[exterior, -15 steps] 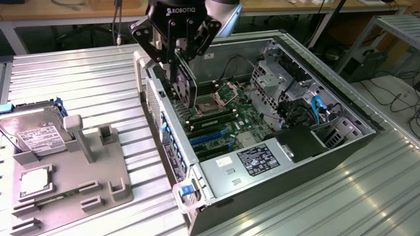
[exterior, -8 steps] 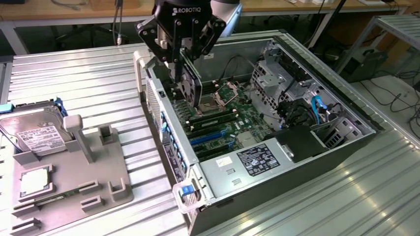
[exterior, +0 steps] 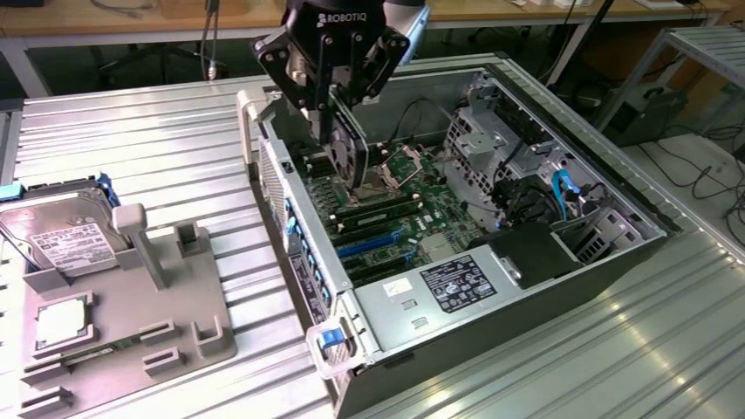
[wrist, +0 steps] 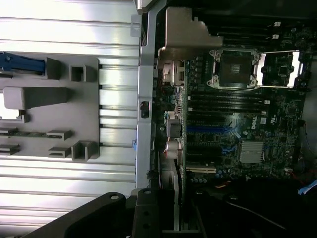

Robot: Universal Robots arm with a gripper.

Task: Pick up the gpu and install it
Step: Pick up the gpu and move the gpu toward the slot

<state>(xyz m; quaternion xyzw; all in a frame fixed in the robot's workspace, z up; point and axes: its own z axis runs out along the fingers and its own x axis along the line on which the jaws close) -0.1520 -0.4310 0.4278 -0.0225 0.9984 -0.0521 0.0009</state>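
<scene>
- One ribbed metal worktop (exterior: 152, 140) carries everything; its bright, shiny ridges run under the whole setup.
- Lying on its side with the panel off, the computer case (exterior: 489, 358) is a dark steel box with thin, sharp-looking rims.
- Inside it the motherboard (exterior: 431, 205) lies flat: a green, crowded board with long blue and black slots (exterior: 372, 243).
- A grey plastic holder (exterior: 174, 305), matte and blocky, sits towards the exterior view's left, well apart from the case.
- Above the motherboard hangs the black tool (exterior: 335, 105), its jaws partly closed and pinching the top edge of the graphics card.
- That graphics card (exterior: 347, 153) is a thin, stiff, dark plate, held on edge over the board's slot area and not seated in anything.
- To do this step well, I judge the card should stay upright and parallel to its slot. It should also stay clear of the case rim, with any push kept straight down.
- A silver hard drive (exterior: 58, 231) with a white label rests in the holder.
- Smallest is a square silver chip (exterior: 61, 321), flat in its own pocket.
</scene>
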